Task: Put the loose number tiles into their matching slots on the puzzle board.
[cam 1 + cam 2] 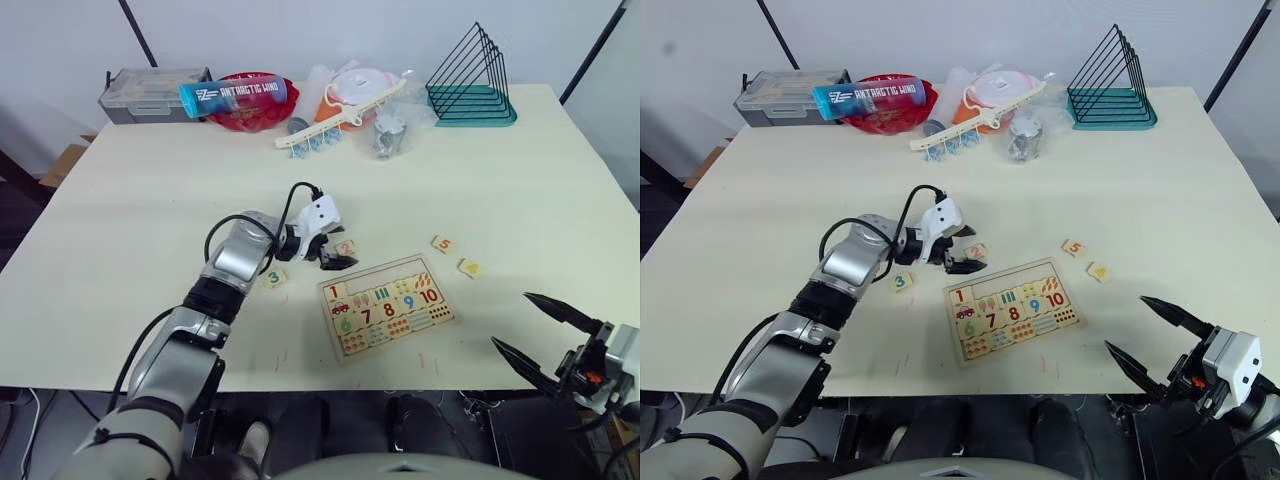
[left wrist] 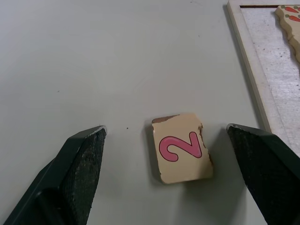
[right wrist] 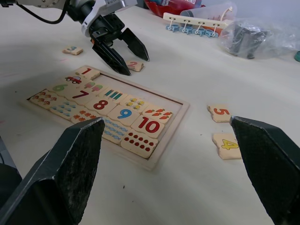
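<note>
The puzzle board (image 1: 388, 305) lies flat near the table's front, with a red 1 tile (image 3: 87, 72) set in its corner. A bare recess strip, the matching slots (image 2: 276, 70), runs along its far edge. My left gripper (image 2: 165, 128) is open and low over the table, its fingers either side of the red 2 tile (image 2: 182, 147) just beyond the board. The green 3 tile (image 1: 273, 278) lies left of the board. The red 5 tile (image 1: 443, 244) and yellow 4 tile (image 1: 468, 267) lie to its right. My right gripper (image 1: 511, 319) hangs open over the table's front right part.
Along the back edge stand a grey box (image 1: 150, 92), a blue bottle (image 1: 233, 95) on a red bowl (image 1: 250, 115), a white clip strip (image 1: 335, 128), plastic bags (image 1: 395, 130) and a teal wire rack (image 1: 472, 85).
</note>
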Tool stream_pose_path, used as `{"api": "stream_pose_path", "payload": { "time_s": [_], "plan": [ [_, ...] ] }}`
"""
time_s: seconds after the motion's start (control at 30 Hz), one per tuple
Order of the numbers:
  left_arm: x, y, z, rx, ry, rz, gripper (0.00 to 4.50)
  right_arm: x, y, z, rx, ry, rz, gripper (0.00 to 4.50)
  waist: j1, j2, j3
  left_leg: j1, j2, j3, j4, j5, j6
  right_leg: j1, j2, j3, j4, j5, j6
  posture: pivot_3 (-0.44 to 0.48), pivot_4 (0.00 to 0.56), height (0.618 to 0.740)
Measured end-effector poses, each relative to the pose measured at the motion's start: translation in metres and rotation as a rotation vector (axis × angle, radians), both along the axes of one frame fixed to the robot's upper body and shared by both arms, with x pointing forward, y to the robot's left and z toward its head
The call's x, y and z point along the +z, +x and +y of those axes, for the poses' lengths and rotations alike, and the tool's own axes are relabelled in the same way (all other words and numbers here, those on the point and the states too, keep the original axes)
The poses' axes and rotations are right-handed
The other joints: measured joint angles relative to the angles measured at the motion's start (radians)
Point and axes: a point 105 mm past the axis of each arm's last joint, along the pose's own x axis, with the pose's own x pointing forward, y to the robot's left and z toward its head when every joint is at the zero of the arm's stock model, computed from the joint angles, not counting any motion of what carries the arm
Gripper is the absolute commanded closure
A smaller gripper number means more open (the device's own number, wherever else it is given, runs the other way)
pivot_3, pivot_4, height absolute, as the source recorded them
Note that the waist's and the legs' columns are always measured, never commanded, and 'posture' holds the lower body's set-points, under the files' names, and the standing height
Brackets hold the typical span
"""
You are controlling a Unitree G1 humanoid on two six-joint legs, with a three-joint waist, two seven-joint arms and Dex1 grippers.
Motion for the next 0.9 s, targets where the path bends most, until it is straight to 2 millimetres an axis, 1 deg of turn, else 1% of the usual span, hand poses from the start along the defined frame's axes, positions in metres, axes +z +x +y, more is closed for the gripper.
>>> {"api": "stream_pose_path", "payload": {
  "time_s": [0.27, 0.7, 0.9],
  "plan": [
    [0.0, 0.0, 0.001, -0.001, 0.007, -0.009, 0.14, 0.0, -0.001, 0.001, 0.0, -0.003, 0.002, 0.0, -0.001, 0.0, 0.0, 0.0, 0.0, 0.0, 0.0, 0.0, 0.0, 0.0, 0.0, 0.0, 0.0, 0.0, 0.0, 0.0, 0.15, 0.74],
    [-0.002, -0.006, 0.011, 0.02, -0.004, -0.014, 0.14, 0.003, 0.001, 0.002, 0.017, -0.013, -0.011, 0.0, -0.003, 0.0, 0.0, 0.001, 0.001, 0.0, 0.0, 0.0, 0.0, 0.0, 0.0, 0.0, 0.0, 0.0, 0.0, 0.0, 0.15, 0.74],
    [-0.002, -0.007, 0.012, 0.029, -0.009, -0.013, 0.14, 0.002, 0.001, 0.001, 0.026, -0.018, -0.006, 0.0, -0.003, 0.0, 0.0, 0.001, 0.001, 0.0, 0.0, 0.0, 0.0, 0.0, 0.0, 0.0, 0.0, 0.0, 0.0, 0.0, 0.15, 0.74]
  ]
}}
